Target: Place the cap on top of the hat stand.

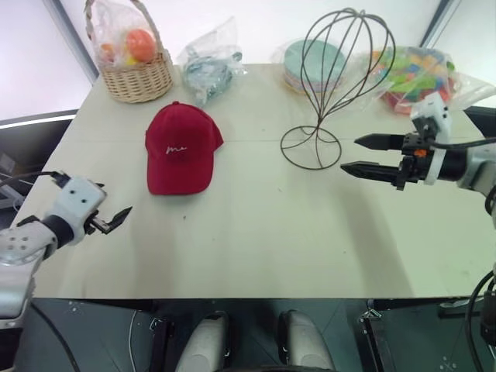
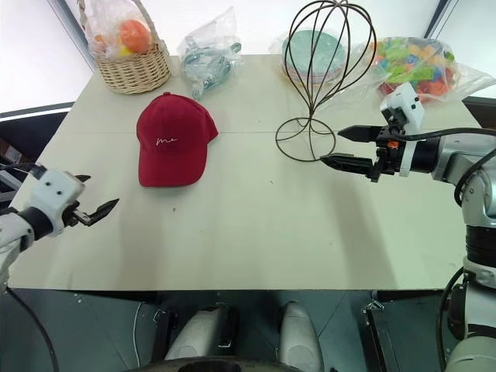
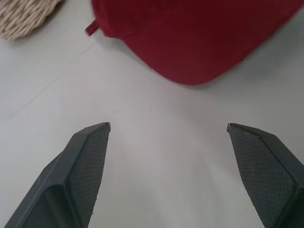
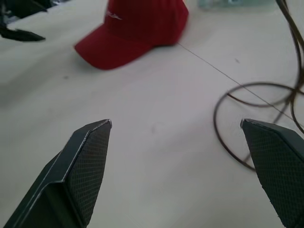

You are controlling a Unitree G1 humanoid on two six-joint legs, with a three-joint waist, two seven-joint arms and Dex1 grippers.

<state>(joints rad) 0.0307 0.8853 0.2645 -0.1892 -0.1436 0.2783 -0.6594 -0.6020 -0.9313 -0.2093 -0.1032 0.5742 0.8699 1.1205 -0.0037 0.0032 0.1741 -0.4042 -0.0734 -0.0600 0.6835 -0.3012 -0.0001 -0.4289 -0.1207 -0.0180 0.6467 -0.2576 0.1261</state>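
Left gripper [image 1: 118,217]: fingers spread wide, holding nothing; it hovers over the table's left front part, near the left edge, pointing toward the cap, with bare tabletop between them.
Basket [image 1: 138,74]: wicker, at the far left corner close to the back edge, with bagged fruit inside.
Cap [image 1: 180,146]: dark red, lying flat on the table left of centre, brim toward the front edge, white script on its front; apart from both grippers and from the stand.
Bag [image 1: 208,62]: clear plastic, at the back edge just behind the cap.
Table [image 1: 256,240]: pale top; the whole front half is open, from cap to front edge.
Stand [image 1: 333,85]: wire cage upright on its spiral base, right of centre, cage bare.
Plates [image 1: 310,62]: stacked behind the stand.
Right gripper [image 1: 360,155]: fingers wide apart, gripping nothing; level above the table just right of the stand's base, not touching it.
Toy bag [image 1: 418,74]: colourful pieces, far right corner.
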